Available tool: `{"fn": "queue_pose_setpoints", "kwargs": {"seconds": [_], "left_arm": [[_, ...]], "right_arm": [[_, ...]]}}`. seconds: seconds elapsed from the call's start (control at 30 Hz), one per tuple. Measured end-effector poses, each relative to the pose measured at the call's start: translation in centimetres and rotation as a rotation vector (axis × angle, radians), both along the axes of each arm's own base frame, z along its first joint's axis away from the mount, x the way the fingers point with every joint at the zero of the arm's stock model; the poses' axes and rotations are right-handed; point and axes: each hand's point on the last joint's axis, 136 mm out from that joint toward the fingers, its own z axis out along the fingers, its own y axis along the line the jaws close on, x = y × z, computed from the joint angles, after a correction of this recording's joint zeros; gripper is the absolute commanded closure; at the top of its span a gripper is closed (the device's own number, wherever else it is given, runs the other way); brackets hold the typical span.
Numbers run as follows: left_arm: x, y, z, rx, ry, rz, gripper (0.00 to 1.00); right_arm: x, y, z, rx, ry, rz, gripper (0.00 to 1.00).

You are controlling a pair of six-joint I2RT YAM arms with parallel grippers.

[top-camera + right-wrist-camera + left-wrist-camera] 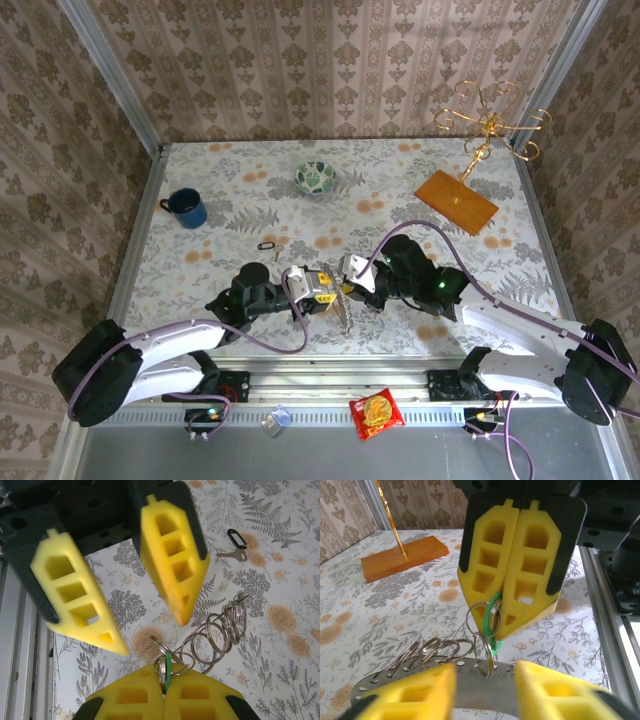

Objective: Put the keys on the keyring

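Observation:
My right gripper (164, 681) is shut on the green key (168, 666) and its small ring, and faces my left gripper (485, 680) tip to tip. The left gripper's fingers are open with nothing between them, just short of the green key (494, 622). The keyring (475, 695) looks like a grey metal band with holes that carries several split rings (427, 652). One of those rings links to the key's ring. In the top view both grippers (322, 285) (350, 275) meet at the table's near middle. A silver key (232, 555) with a black tag (236, 538) lies apart on the table.
A blue mug (186, 207) stands at the far left and a patterned bowl (316, 178) at the far middle. A wooden base with a gold stand (456, 201) is at the far right. A snack packet (376, 412) lies in front of the base rail.

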Motion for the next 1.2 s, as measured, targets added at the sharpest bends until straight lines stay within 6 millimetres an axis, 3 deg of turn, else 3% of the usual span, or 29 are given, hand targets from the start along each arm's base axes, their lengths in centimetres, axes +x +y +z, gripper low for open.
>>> {"fn": "queue_pose_setpoints", "kwargs": {"seconds": [0.23,0.4,0.5,0.6,0.73,0.93,1.07,1.2], "left_arm": [[0.7,1.3,1.8,-0.053,-0.049,0.091,0.35],[3.1,5.0,4.1,-0.126,-0.116,0.34,0.28],[5.5,8.4,6.3,-0.187,-0.137,0.544,0.27],[7.4,12.3,7.8,-0.245,-0.131,0.736,0.27],[8.8,16.8,8.3,-0.296,-0.09,0.94,0.26],[9.8,20.6,7.6,-0.32,-0.023,1.126,0.27],[10.0,21.4,6.9,-0.315,0.005,1.179,0.27],[10.1,21.7,6.5,-0.311,0.019,1.203,0.27]], "right_arm": [[0.0,-0.6,-0.5,-0.036,-0.002,-0.011,1.0],[-0.2,-0.5,-0.1,-0.046,-0.003,-0.003,1.0],[-0.4,0.3,0.1,-0.05,-0.004,0.015,1.0],[-1.0,2.1,0.3,-0.047,0.001,0.059,1.0],[-1.9,5.9,0.9,-0.002,0.024,0.117,1.0],[-2.6,12.1,1.3,0.142,0.111,0.173,1.0],[-1.8,13.0,-1.0,0.135,0.161,0.15,1.0],[0.0,11.8,-1.9,0.116,0.173,0.109,1.0]]}}
